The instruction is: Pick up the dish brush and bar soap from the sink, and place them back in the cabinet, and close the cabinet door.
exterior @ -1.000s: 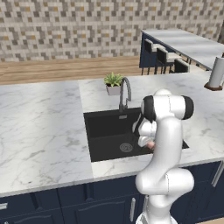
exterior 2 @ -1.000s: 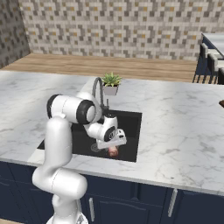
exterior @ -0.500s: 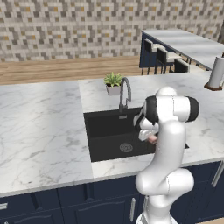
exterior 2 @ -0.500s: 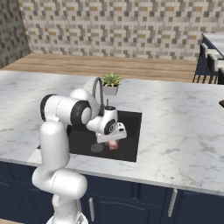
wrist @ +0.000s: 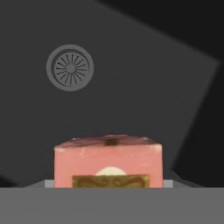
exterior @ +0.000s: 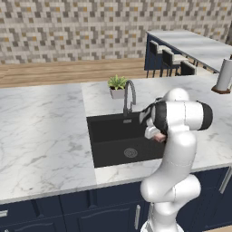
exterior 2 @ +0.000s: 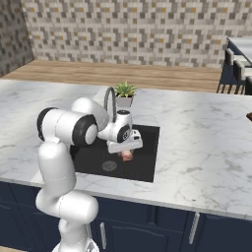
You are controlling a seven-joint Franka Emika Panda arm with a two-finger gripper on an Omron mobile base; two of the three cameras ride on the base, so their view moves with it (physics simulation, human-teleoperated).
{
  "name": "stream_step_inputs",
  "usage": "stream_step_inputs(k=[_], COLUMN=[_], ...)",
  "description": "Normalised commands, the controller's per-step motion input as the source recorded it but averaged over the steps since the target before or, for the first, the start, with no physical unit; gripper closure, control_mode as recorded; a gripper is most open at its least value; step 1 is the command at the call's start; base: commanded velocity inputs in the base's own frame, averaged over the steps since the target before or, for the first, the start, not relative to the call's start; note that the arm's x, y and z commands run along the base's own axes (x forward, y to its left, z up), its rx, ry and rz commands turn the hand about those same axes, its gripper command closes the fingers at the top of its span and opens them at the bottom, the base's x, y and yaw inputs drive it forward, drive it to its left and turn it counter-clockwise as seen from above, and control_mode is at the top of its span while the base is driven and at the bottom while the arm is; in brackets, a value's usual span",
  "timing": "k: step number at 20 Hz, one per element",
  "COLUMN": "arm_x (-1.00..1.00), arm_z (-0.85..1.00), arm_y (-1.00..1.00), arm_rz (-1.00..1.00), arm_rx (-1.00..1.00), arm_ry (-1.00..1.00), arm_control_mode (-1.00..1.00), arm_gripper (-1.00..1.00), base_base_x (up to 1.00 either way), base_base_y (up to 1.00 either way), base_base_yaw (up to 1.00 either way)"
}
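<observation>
End effector [exterior 2: 127, 153] grips the bar soap [wrist: 108, 161] above the sink [exterior 2: 147, 170]; rigid, slippery block, best held across flat sides.

A small potted plant [exterior: 117, 86] stands on the white marble surface [exterior: 41, 131], just beside the base of a chrome curved tap [exterior: 129, 95], at about eleven o'clock from it. A round grey drain [wrist: 70, 67] lies in the dark basin floor. Far off at two o'clock, dark stools [exterior: 168, 58] line a second pale surface [exterior: 195, 44]. A stone-tiled wall [exterior 2: 133, 29] rises behind a wooden floor [exterior 2: 123, 75]. Navy drawers [exterior 2: 162, 226] run below.
</observation>
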Motion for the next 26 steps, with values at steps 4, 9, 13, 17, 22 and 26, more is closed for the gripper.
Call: stream_step_inputs(k=[4,9,13,17,22,26], arm_x=[-0.18,-0.31,-0.47,-0.53,-0.52,-0.52], arm_z=[0.47,0.50,0.29,0.34,0.44,0.42], arm_y=[0.00,0.00,0.08,0.11,0.08,0.04], arm_rz=[0.00,-0.02,-0.06,-0.11,-0.11,-0.11], arm_rx=[0.00,0.00,-0.02,-0.02,0.00,0.00], arm_ry=[0.00,0.00,0.00,0.00,0.00,-0.01], arm_control_mode=[-1.00,-1.00,-1.00,-1.00,-1.00,-1.00], arm_gripper=[1.00,1.00,1.00,1.00,1.00,1.00], base_base_x=[0.00,0.00,0.00,0.00,0.00,0.00], base_base_y=[0.00,0.00,0.00,0.00,0.00,0.00], base_base_yaw=[0.00,0.00,0.00,0.00,0.00,0.00])
